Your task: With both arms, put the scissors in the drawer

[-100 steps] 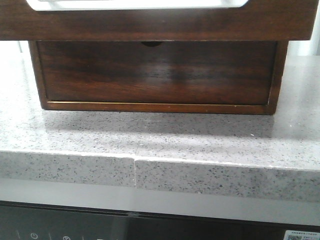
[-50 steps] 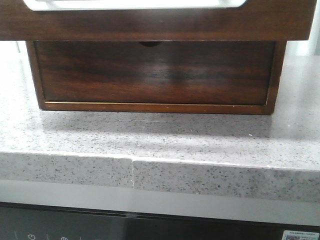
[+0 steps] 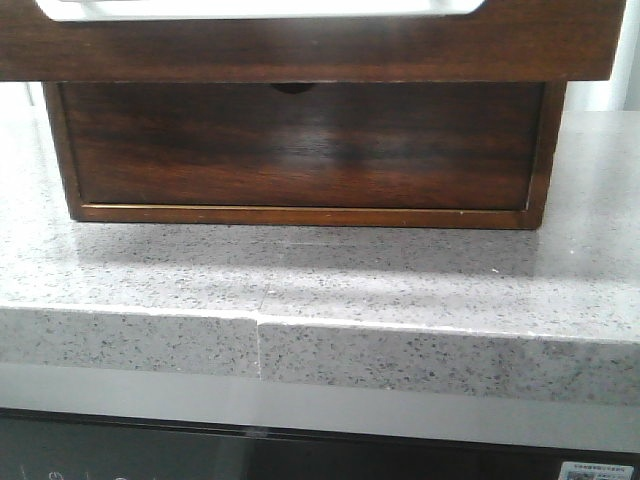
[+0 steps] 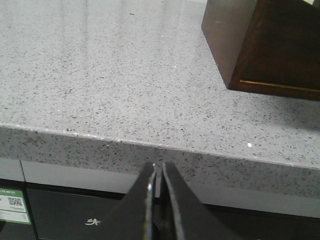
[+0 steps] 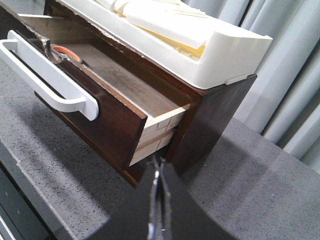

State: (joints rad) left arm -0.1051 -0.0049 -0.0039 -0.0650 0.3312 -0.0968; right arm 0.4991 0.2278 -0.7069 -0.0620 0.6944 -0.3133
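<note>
The drawer is pulled out, and its dark-brown front band with a white handle fills the top of the front view. In the right wrist view the drawer stands open. The scissors lie inside it at the far end, with only an orange-lined loop showing behind the handle. My right gripper is shut and empty, above the counter near the drawer's side corner. My left gripper is shut and empty, in front of the counter's front edge. Neither gripper shows in the front view.
Below the open drawer is a taller dark-wood drawer front with a semicircular notch. The cabinet stands on a speckled grey stone counter, and its corner shows in the left wrist view. A white tray sits on top of the cabinet. Grey curtains hang behind.
In the front view the cabinet and the counter have shifted slightly to the left. Nothing else has changed.
</note>
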